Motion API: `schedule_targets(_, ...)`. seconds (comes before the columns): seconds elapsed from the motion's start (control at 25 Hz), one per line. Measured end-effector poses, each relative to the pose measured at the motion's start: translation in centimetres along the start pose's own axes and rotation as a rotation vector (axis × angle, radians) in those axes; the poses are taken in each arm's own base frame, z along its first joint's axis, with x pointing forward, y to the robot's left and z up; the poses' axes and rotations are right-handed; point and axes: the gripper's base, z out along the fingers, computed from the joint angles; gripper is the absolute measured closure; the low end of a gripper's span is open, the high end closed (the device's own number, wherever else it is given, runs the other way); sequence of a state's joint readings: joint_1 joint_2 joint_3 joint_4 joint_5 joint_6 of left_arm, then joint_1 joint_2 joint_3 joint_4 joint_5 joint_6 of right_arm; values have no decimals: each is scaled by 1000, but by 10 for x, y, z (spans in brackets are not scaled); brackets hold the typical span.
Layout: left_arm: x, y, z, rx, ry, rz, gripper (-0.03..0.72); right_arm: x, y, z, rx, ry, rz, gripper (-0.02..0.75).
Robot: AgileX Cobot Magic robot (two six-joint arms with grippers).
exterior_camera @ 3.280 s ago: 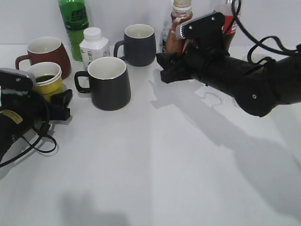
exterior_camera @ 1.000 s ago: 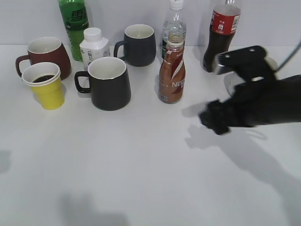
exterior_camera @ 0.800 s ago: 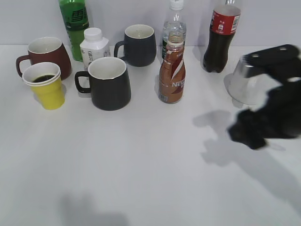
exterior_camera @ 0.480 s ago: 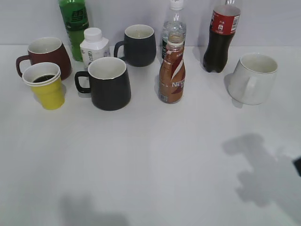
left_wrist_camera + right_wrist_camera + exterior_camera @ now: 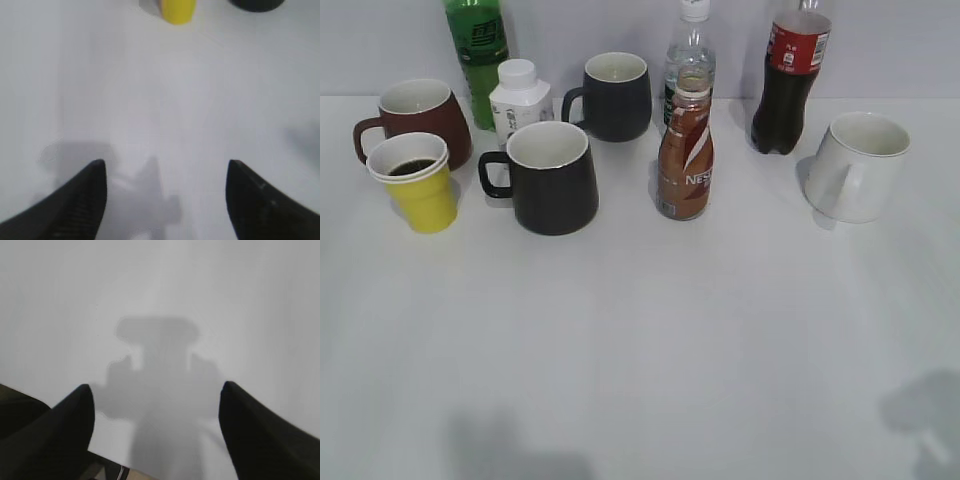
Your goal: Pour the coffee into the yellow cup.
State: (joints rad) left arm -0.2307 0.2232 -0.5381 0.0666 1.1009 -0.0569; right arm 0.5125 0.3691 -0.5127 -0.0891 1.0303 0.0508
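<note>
The yellow cup stands upright at the left of the table with dark coffee inside; its base shows at the top of the left wrist view. The brown Nescafé coffee bottle stands upright near the table's middle back, uncapped. Neither arm shows in the exterior view. My left gripper is open and empty above bare table, well short of the yellow cup. My right gripper is open and empty over bare table near its edge.
A black mug stands right of the yellow cup, a maroon mug behind it. A green bottle, white small bottle, dark mug, clear bottle, cola bottle and white mug line the back.
My right arm let go of the coffee bottle, left it standing, and withdrew to the right and out of the exterior view. My left arm also left the yellow cup and went out of view.
</note>
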Motion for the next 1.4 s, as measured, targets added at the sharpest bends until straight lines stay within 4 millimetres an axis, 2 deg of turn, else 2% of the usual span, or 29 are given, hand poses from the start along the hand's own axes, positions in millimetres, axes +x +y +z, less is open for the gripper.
schedule_targets(0.2, 1, 0, 4, 2, -14, 2, 123, 8, 0, -7, -2, -55, -18, 162)
schedule_targets(1.0, 0, 0, 4, 2, -16, 3, 123, 9, 0, -8, -6, -55, -9, 163)
schedule_targets(1.16, 2, 1, 1, -31, -38, -25, 123, 12, -5, -12, 101, -78, 99, 163)
schedule_targets(1.4, 8, 2, -7, -105, -95, -85, 123, 27, -6, -33, 294, -216, 248, 163)
